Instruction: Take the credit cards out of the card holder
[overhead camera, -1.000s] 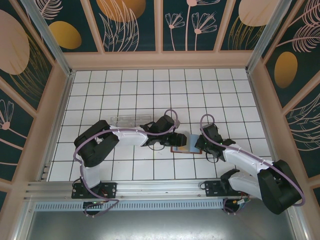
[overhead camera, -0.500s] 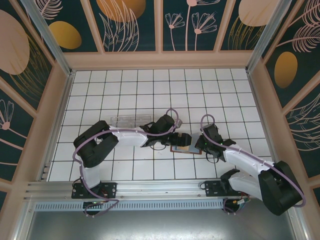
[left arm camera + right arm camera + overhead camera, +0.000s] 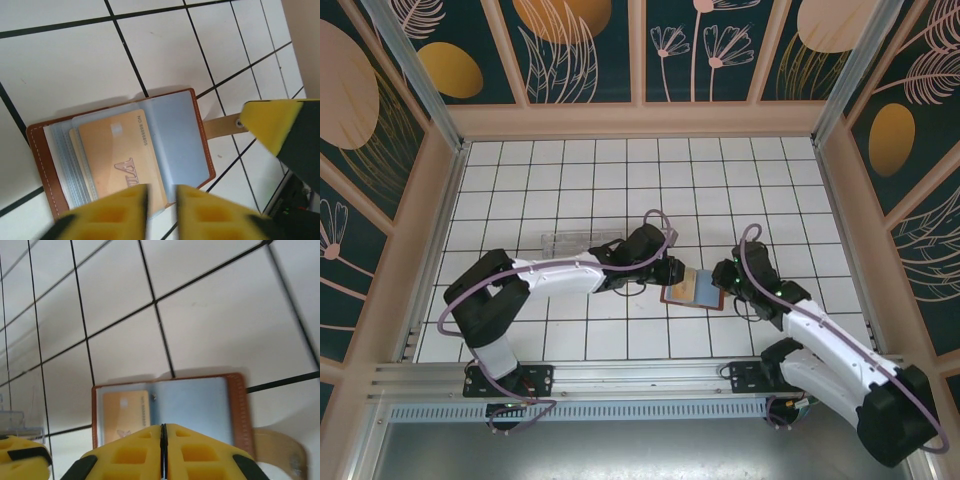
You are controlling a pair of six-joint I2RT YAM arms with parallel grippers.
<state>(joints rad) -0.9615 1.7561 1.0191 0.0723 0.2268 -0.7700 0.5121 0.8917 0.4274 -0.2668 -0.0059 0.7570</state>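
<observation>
Both arms back off, and we see the card holder (image 3: 693, 289) lying open on the tiles between them, long side running gripper to gripper. Left gripper (image 3: 668, 272) and right gripper (image 3: 725, 280) are apart, empty; the card (image 3: 122, 155) sits nearer the left.

The far half of the tabletop (image 3: 620, 170) lies bare up to the back wall (image 3: 640, 120), and open tile runs along the left wall (image 3: 440, 230) and the right wall (image 3: 842, 220). Nearer in, room is tight. The card holder (image 3: 695, 290) lies open and flat, hemmed by the left end effector (image 3: 670, 274) at its left edge and the right end effector (image 3: 724, 288) at its right, both with fingers nearly closed. The left arm (image 3: 560, 272) stretches low across the left middle, with a clear box (image 3: 575, 241) just behind it narrowing that lane. The right arm (image 3: 820, 335) bars the near right corner. The tile just beyond the card holder and just in front of it is free.
</observation>
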